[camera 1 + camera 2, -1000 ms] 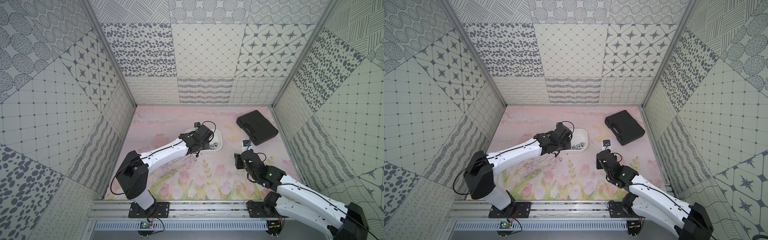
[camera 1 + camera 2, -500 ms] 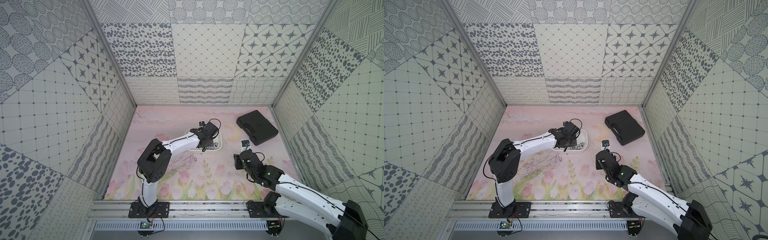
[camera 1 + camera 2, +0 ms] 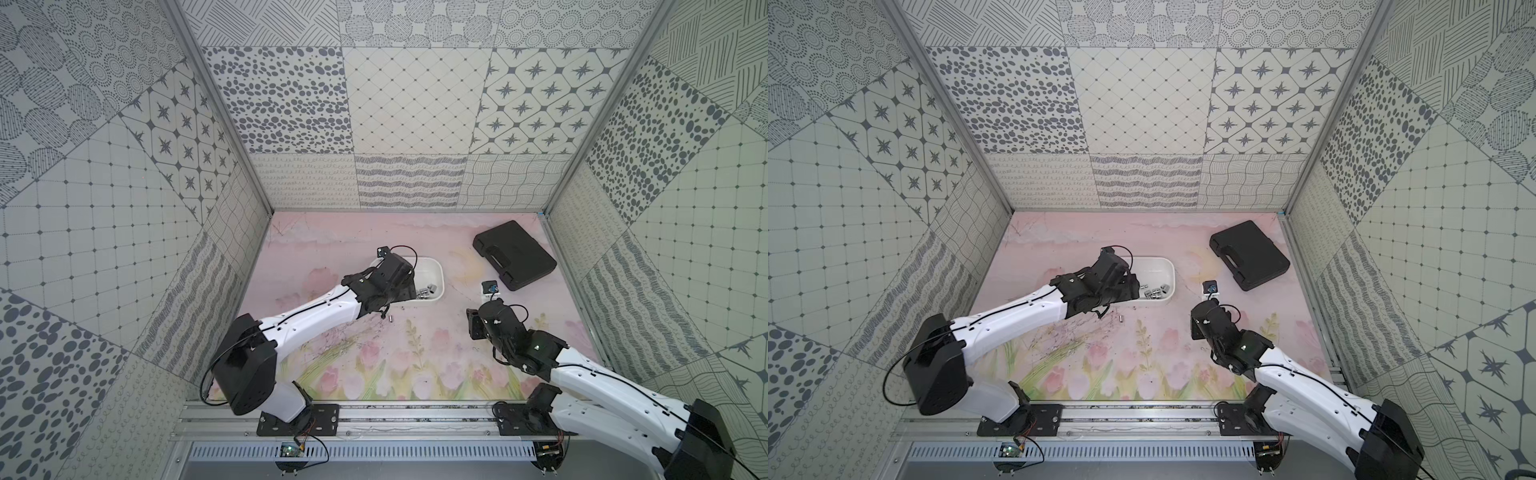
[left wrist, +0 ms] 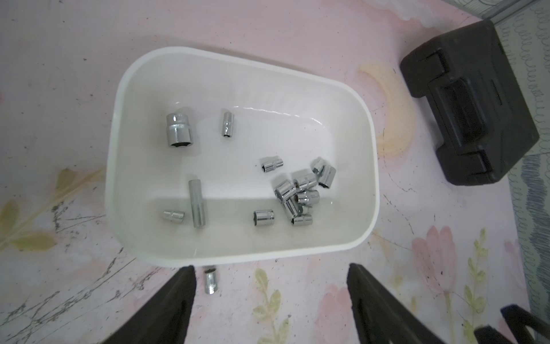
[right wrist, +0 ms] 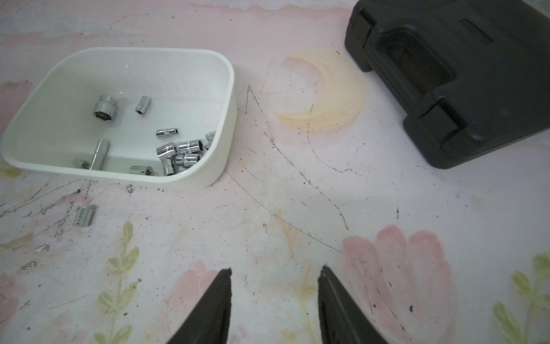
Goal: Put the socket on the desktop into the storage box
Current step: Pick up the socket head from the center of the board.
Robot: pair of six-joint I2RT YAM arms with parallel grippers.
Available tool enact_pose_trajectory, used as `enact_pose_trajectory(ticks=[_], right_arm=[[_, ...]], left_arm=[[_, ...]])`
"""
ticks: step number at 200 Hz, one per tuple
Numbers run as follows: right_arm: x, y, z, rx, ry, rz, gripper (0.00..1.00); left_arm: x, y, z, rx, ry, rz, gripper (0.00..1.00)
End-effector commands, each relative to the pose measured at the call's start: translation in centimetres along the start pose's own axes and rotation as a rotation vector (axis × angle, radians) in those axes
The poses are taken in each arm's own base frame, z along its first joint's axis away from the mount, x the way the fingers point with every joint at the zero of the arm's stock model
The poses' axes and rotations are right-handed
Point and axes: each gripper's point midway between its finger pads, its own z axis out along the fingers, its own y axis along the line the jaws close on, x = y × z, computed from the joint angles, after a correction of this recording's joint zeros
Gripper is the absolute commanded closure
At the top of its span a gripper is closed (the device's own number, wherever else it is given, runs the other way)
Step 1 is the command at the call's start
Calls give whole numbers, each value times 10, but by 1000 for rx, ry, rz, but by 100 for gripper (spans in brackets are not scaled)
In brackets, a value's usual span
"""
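Observation:
The white storage box (image 3: 428,269) (image 3: 1163,270) stands mid-table and holds several chrome sockets (image 4: 300,190) (image 5: 178,150). One small socket (image 4: 210,280) (image 5: 84,217) lies on the desktop just outside the box's near wall, also visible in both top views (image 3: 390,319) (image 3: 1121,319). My left gripper (image 4: 270,268) hangs above the box's near edge, open and empty, with the loose socket beside one finger (image 4: 178,292). My right gripper (image 5: 276,269) hovers over the bare mat right of the box, open with nothing between its fingers.
A shut black hard-shell case (image 3: 515,253) (image 3: 1250,253) (image 5: 464,74) lies at the back right near the wall. Patterned walls close in the floral mat on three sides. The left arm (image 3: 316,320) stretches across the mat's left half.
My left gripper has gone from shut to open over the box, after swinging further over it and drawing back a little. The right arm has barely moved.

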Motion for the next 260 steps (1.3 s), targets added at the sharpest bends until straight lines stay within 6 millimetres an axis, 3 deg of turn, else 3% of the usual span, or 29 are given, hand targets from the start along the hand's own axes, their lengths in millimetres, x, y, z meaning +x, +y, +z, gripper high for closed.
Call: enact_pose_trajectory(ticks=[1,31,51,56,83,128,148,201,260], right_arm=[[-3,6,4,-22,-20,-9,50],[1,15,8,-55,9,-24,50],[6,28,11,-109,49,10,50],[-6,38,8,-139,39,29,50],[-14,75,7,-187,68,36,50],[-14,164,18,-268,129,-72,50],[-13,191,24,-266,119,-124,50],[11,212,58,-238,194,-117,53],[30,223,74,-230,225,-102,58]], left_arm=[[25,35,-35,14,-17,1,15],[66,66,-43,93,-20,-30,16],[71,88,-45,96,-121,-24,16],[71,93,-45,91,-145,-16,16],[70,104,-51,93,-204,-4,15],[79,105,-47,95,-162,-43,15],[77,110,-49,61,-168,-39,15],[75,116,-50,30,-182,-53,15],[77,117,-47,21,-174,-50,16]])
